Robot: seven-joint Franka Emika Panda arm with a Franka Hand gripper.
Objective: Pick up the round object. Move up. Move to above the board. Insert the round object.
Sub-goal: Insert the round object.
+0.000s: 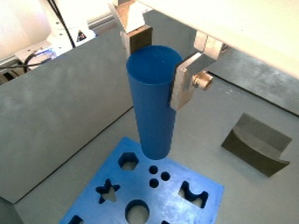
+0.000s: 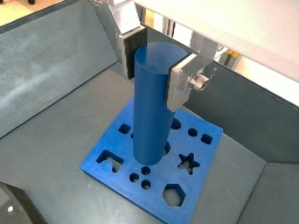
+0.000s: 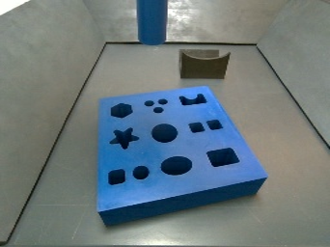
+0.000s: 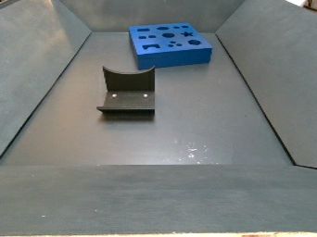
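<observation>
My gripper (image 1: 162,63) is shut on the top of the round object (image 1: 151,105), a tall plain blue cylinder that hangs upright; the same grip shows in a wrist view (image 2: 156,68) on the cylinder (image 2: 151,105). The board (image 1: 176,199), a thick blue slab with shaped holes, lies below it on the floor and also shows in a wrist view (image 2: 111,164). In a side view only the cylinder's lower end (image 3: 152,19) shows, high above the board (image 3: 180,188); the gripper is out of frame. In a side view the board (image 4: 173,56) lies at the far end, and the cylinder is out of view.
A dark olive-brown block with a curved notch (image 3: 203,64) stands on the floor beyond the board; it also shows in a side view (image 4: 126,93) and in a wrist view (image 1: 260,144). Grey sloped walls (image 3: 65,96) enclose the floor on all sides.
</observation>
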